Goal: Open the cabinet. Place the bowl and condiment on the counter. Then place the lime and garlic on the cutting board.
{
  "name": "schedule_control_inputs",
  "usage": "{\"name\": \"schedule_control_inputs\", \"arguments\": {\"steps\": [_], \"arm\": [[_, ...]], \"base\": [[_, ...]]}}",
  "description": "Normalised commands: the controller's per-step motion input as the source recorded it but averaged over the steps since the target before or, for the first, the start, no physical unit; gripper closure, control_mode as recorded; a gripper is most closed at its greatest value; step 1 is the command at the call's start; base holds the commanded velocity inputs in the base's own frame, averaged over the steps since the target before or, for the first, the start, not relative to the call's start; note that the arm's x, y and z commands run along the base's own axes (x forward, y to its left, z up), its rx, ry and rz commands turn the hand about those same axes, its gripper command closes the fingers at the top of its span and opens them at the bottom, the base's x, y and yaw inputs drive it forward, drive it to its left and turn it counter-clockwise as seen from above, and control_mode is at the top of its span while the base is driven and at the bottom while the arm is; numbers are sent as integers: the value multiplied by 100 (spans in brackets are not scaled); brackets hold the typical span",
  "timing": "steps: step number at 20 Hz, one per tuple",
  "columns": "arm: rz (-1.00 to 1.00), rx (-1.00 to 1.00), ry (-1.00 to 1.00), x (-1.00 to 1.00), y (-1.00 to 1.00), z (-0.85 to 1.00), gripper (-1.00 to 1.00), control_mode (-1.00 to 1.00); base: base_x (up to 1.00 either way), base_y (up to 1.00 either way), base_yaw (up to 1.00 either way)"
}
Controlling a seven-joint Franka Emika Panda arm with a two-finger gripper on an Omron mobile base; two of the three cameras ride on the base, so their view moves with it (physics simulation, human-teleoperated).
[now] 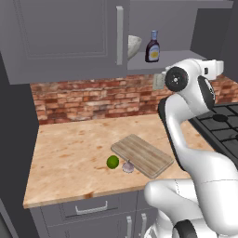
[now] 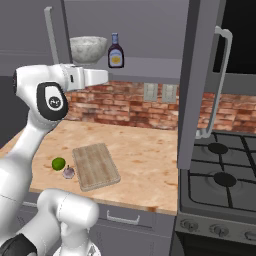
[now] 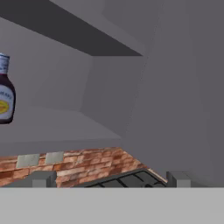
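Observation:
The cabinet (image 1: 65, 37) has its left door shut and its right door (image 2: 196, 85) swung out toward me. On its shelf stand the marbled bowl (image 2: 88, 48) and, to its right, the dark condiment (image 2: 116, 51) bottle. My gripper (image 3: 111, 180) is open with nothing between its fingers; it hangs in front of the open cabinet, just below shelf height and right of the condiment (image 3: 5, 89). On the counter (image 1: 69, 158) lies the cutting board (image 1: 142, 155), with the lime (image 1: 112, 161) and garlic (image 1: 128, 167) beside its near-left edge, off the board.
A black gas stove (image 2: 225, 185) adjoins the counter on the right, under the open door. A brick backsplash (image 1: 88, 100) with outlets (image 2: 161, 92) runs behind. Grey drawers (image 1: 90, 208) sit below the counter's front edge.

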Motion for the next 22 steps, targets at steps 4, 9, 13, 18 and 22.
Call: {"name": "schedule_control_inputs", "arguments": {"steps": [4,9,13,18,22], "arm": [[10,6,0,0,71,0,-100,-100],[12,6,-1,0,63,0,-100,-100],[13,8,-1,0,56,0,-100,-100],[16,10,-3,0,50,0,-100,-100],[17,10,-5,0,47,0,-100,-100]], "base": [[0,0,0],[0,0,0],[0,0,0],[0,0,0],[0,0,0]]}}
